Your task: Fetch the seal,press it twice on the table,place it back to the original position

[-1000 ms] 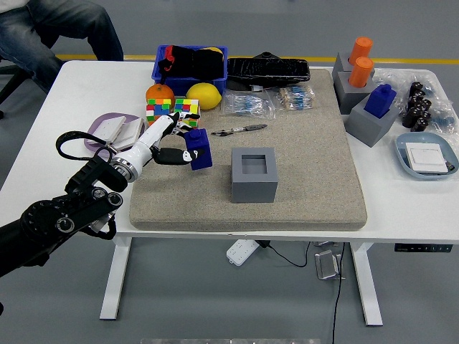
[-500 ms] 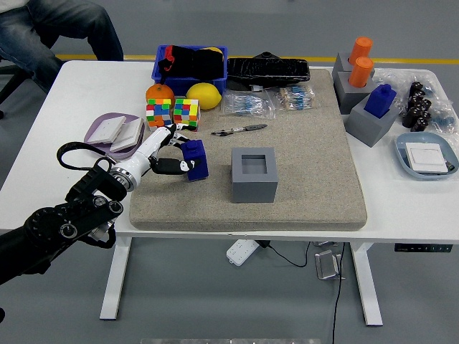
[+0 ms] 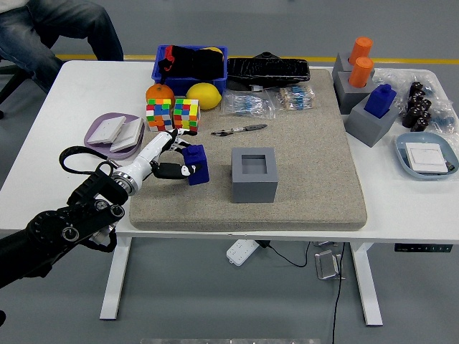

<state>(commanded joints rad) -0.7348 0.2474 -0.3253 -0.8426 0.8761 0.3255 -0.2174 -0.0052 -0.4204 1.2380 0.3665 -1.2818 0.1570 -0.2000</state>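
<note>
Head view, near zone: the black left arm (image 3: 57,229) enters from the lower left corner and reaches up and right over the white table (image 3: 36,143). The left hand (image 3: 159,161) is white with black finger segments and sits at the left edge of the grey felt mat (image 3: 315,165).

Left hand state: the fingers (image 3: 172,170) are curled around the blue seal (image 3: 196,165) and clamped on it from the seal's left side. The seal projects to the right of the fingers, its right face uncovered. One finger extends above the seal's top left corner; the lower fingers wrap its near left face.

Seal orientation: the long axis stands roughly vertical, leaning slightly, top end up and base toward the mat. Contact between base and mat cannot be confirmed.

Right of the fingers, just beyond the seal, stands the grey holder block (image 3: 254,174), its square recess open and vacant. The seal is near the block but apart from it.

Beyond the fingers lie two colour cubes (image 3: 173,114), a pen (image 3: 239,130), an orange (image 3: 159,93) and a lemon (image 3: 204,94). Left of the fingers sits a purple tray (image 3: 97,132).

Far right: a second blue seal (image 3: 380,99) seated in a grey holder (image 3: 370,125), and two orange seals (image 3: 360,61) in holders.
</note>
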